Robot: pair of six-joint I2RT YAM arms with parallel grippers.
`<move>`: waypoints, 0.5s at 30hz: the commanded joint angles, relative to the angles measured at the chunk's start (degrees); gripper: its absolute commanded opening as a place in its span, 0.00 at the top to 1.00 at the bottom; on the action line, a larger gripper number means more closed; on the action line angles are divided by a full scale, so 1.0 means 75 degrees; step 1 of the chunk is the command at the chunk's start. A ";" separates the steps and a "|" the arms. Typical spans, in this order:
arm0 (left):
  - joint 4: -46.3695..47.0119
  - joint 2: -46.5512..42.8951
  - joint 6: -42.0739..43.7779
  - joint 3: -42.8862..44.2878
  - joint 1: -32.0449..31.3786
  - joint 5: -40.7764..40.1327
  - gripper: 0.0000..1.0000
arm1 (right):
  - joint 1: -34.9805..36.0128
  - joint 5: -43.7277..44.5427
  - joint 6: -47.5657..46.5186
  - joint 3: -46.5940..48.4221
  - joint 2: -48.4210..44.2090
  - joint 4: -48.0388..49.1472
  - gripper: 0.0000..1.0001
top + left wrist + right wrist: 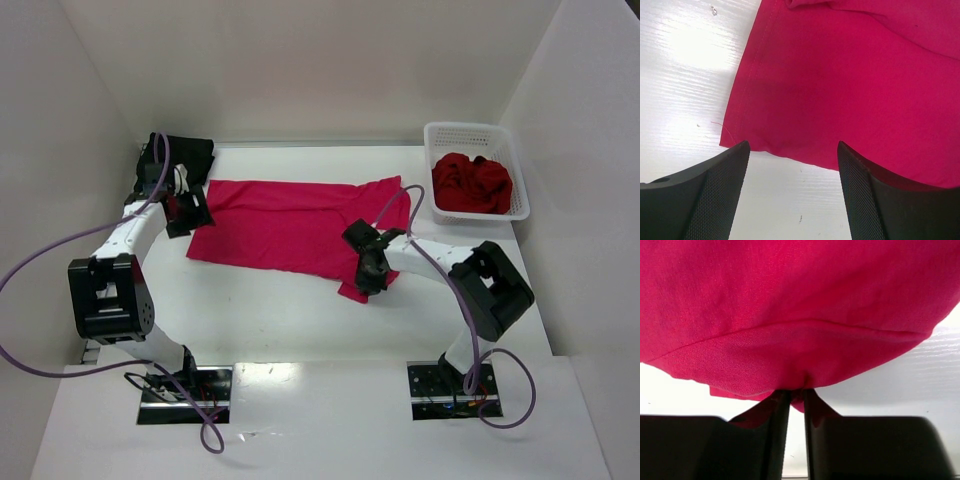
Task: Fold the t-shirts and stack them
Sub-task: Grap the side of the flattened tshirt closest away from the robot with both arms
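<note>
Cloth is pinched in your right end effector [796, 396], jaws nearly together on the near edge of the crimson-pink t-shirt [290, 225], which lies spread flat on the counter [300, 320]. Your left end effector [792, 150] hangs wide open over the shirt's left corner (holding nothing), likely so both edges lift together for a fold.

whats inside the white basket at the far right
The white basket holds a crumpled heap of dark red cloth, filling most of it. How many shirts make up the heap cannot be told, and whatever lies beneath it, including the basket floor, is covered.
</note>
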 commanded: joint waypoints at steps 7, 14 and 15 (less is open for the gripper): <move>0.0239 0.0075 0.0117 0.0055 -0.0028 0.0003 0.21 | 0.0066 0.1320 0.0018 0.1052 -0.0473 -0.1141 0.99; 0.0239 0.0075 0.0256 0.0055 -0.0028 0.0143 0.21 | 0.0066 0.1635 -0.0251 0.0936 -0.1199 -0.2115 0.96; 0.0239 0.0075 0.0257 0.0055 -0.0028 0.0213 0.21 | -0.0038 0.1636 -0.0344 0.1018 -0.1200 -0.2186 0.95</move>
